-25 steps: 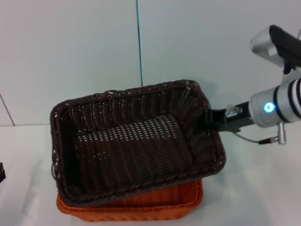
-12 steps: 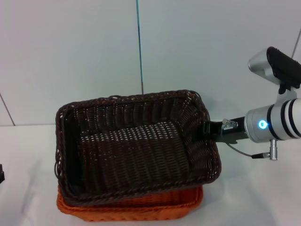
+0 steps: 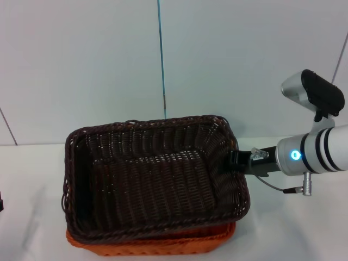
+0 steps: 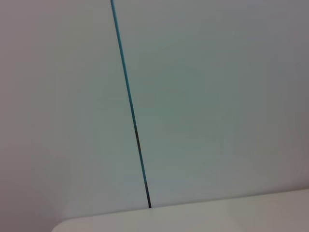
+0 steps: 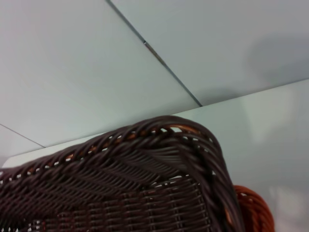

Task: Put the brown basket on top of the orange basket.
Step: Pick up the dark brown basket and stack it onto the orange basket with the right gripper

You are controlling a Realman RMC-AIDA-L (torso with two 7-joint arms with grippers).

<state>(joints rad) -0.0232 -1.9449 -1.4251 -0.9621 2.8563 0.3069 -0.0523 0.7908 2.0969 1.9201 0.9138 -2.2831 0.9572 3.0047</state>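
The brown basket is held tilted over the orange basket on the white table, near the front left of the head view. Only the orange basket's front rim and right corner show beneath it. My right gripper is shut on the brown basket's right rim, reaching in from the right. The right wrist view shows the brown basket's braided rim close up, with a bit of the orange basket below it. My left arm is parked, with only a dark bit showing at the left edge of the head view.
The white table extends to the right of the baskets. A pale wall with a thin blue vertical line stands close behind them. The left wrist view shows only that wall and the table edge.
The brown basket has come lower and is less tilted, but its right side is still held up above the orange basket. My right arm has lowered and moved slightly left with it.
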